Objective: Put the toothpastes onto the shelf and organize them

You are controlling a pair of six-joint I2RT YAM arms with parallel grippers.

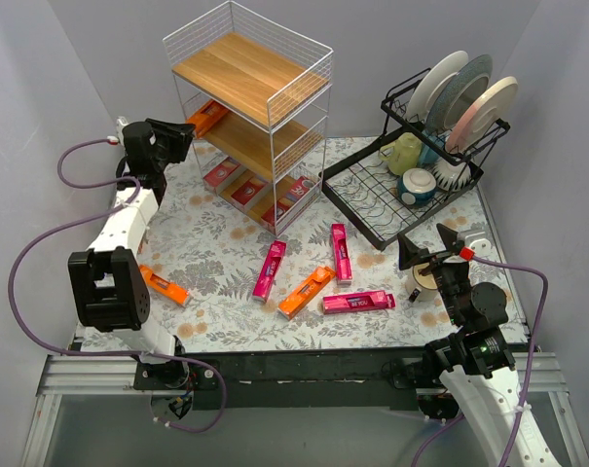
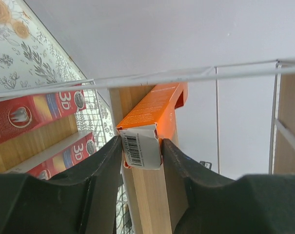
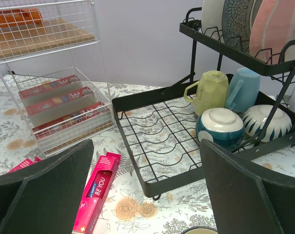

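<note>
From above, the left end effector (image 1: 184,136) grasps an orange toothpaste box (image 1: 207,117) at the middle tier of the shelf (image 1: 250,58). Five loose boxes (image 1: 307,290) lie on the tabletop (image 1: 216,243).

Left wrist: its fingers (image 2: 106,165) clamp that box's end, with dark red boxes (image 2: 32,112) beside it.

Right wrist: the right end effector (image 3: 147,146) hangs released, near a pink box (image 3: 98,187).

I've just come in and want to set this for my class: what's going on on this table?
The left arm has its jaws shut on the end of an orange toothpaste box and holds it at the middle tier of the white wire shelf. Dark red boxes already lie on the bottom tier. Three pink boxes and two orange ones lie loose on the table. The right arm hangs by the dish rack, jaws open and empty.
</note>
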